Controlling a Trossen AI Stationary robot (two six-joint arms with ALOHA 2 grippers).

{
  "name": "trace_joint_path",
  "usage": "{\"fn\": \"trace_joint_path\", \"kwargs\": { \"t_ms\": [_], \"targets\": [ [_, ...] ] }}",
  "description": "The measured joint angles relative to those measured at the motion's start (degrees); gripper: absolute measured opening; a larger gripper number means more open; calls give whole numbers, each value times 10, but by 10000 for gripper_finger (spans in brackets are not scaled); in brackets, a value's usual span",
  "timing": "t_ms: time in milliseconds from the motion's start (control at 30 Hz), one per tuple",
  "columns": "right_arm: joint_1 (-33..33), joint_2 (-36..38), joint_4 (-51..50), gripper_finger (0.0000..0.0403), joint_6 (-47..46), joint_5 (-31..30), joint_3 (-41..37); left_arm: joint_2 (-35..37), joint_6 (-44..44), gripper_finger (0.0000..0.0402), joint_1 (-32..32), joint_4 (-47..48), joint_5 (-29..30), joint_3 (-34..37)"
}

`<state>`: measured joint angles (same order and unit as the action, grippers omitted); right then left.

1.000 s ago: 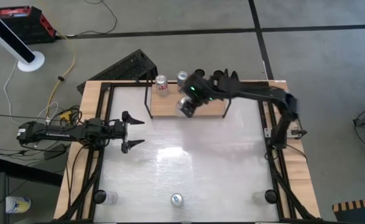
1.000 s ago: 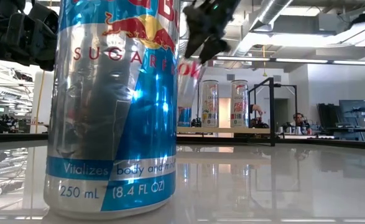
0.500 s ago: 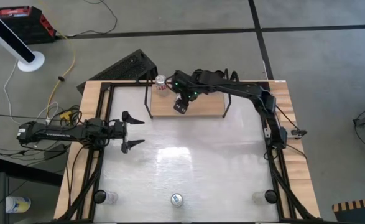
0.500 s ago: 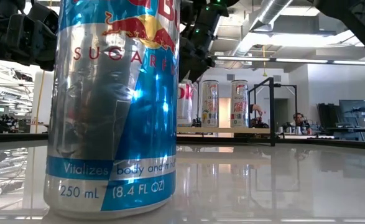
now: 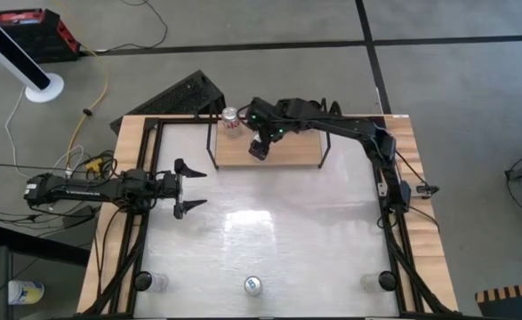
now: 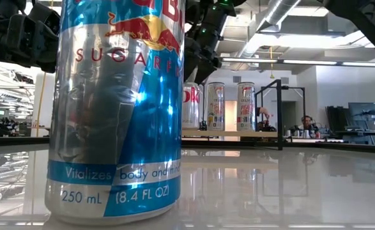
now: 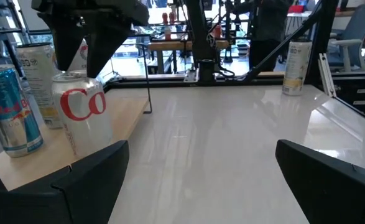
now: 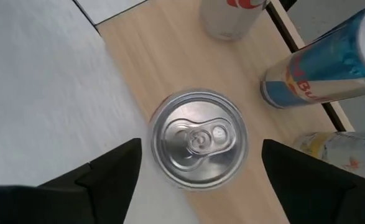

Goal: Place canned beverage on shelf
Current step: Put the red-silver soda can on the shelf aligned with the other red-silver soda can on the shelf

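My right hand (image 8: 198,165) is spreading wider above the can (image 8: 198,146), now standing free on the shelf (image 8: 145,68); placement looks done.

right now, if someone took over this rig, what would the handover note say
Right gripper: open, directly above a silver can standing upright on the shelf; fingers on either side, not touching it.
Left gripper: open, idle over the table's left side.
Shelf also holds a Coke can, a blue Red Bull can and a pale can.
Done: silver can placed and released.
Left: lift the right arm clear. One Red Bull can stands at the table's near edge.
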<state>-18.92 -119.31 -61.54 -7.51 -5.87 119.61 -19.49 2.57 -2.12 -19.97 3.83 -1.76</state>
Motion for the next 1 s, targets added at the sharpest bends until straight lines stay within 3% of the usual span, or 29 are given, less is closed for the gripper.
{"fn": "trace_joint_path", "kwargs": {
  "t_ms": [167, 367, 500, 633, 767, 867, 1000],
  "targets": [
    [2, 42, -35, 354, 1, -5, -1, 0, 0, 393, 0, 4, 0, 0],
    [31, 131, -32, 339, -38, -102, -50, 0, 0, 393, 0, 14, 0, 0],
    [59, 180, 71, 328, -89, -157, -188, 0, -2, 393, 0, 13, -1, 0],
    [96, 225, 211, 309, -140, -286, -378, 0, -17, 393, 0, 14, -2, 0],
    [128, 281, 380, 264, -205, -391, -538, 0, -20, 393, 0, 24, -2, 0],
    [133, 298, 526, 209, -214, -368, -623, 0, -10, 393, 0, 25, -1, 0],
    [128, 284, 648, 107, -215, -350, -677, 0, -3, 393, 0, 21, 11, 0]
  ]
}}
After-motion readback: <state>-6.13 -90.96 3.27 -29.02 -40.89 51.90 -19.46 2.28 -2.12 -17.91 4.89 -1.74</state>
